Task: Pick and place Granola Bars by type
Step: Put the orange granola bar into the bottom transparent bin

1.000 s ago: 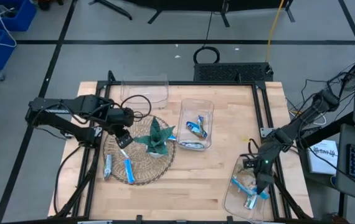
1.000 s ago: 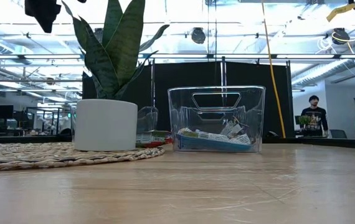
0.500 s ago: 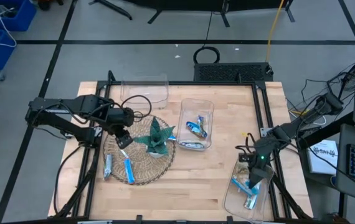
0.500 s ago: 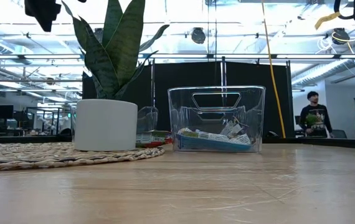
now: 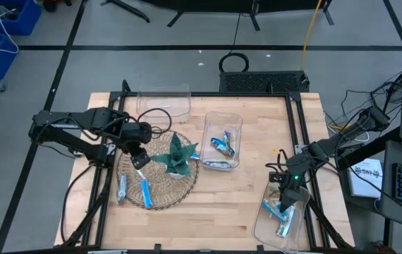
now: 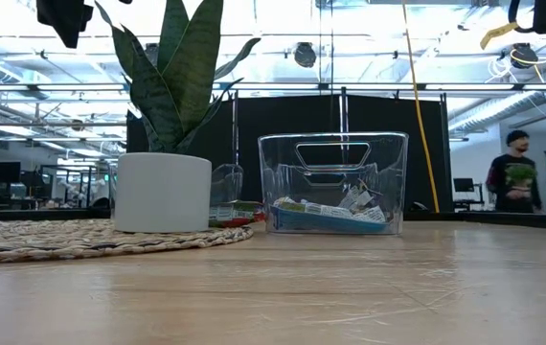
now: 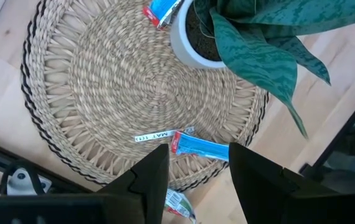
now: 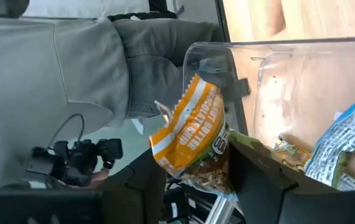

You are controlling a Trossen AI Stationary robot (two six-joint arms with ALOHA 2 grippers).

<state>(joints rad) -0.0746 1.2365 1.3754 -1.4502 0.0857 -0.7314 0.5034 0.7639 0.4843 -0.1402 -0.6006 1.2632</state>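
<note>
My right gripper [image 8: 196, 154] is shut on an orange-wrapped granola bar [image 8: 190, 134], over the clear bin [image 5: 266, 227] at the table's near right corner. That bin holds blue-wrapped bars [image 5: 274, 209]. My left gripper [image 5: 139, 158] hangs open above the woven mat [image 5: 160, 199], pointing down. In the left wrist view a blue bar [image 7: 199, 148] lies flat on the mat [image 7: 103, 87], below the gap between its fingers. Another blue bar [image 5: 123, 188] lies at the mat's left edge. A white pot with a teal plant [image 5: 178, 158] stands on the mat. My right gripper has the orange bar by its greenish-brown end [image 8: 212, 168], which sits between the two fingers. The fingers come nearly level, slanting a little downward. The bar's orange end [image 8: 180, 121] sticks out past the fingertips. The bar is lifted clear above the bin.
A clear bin [image 5: 222, 141] in the table's middle holds several bars. Another clear bin [image 5: 164, 101] stands at the far edge. A person in grey [image 8: 71, 68] stands just beyond the table's near right corner. Bare wood lies between the mat and the near right bin.
My right gripper has swung a little toward the table's left over the near right bin, rolling slightly, with the orange bar still between its fingers. My left gripper has kept still.
</note>
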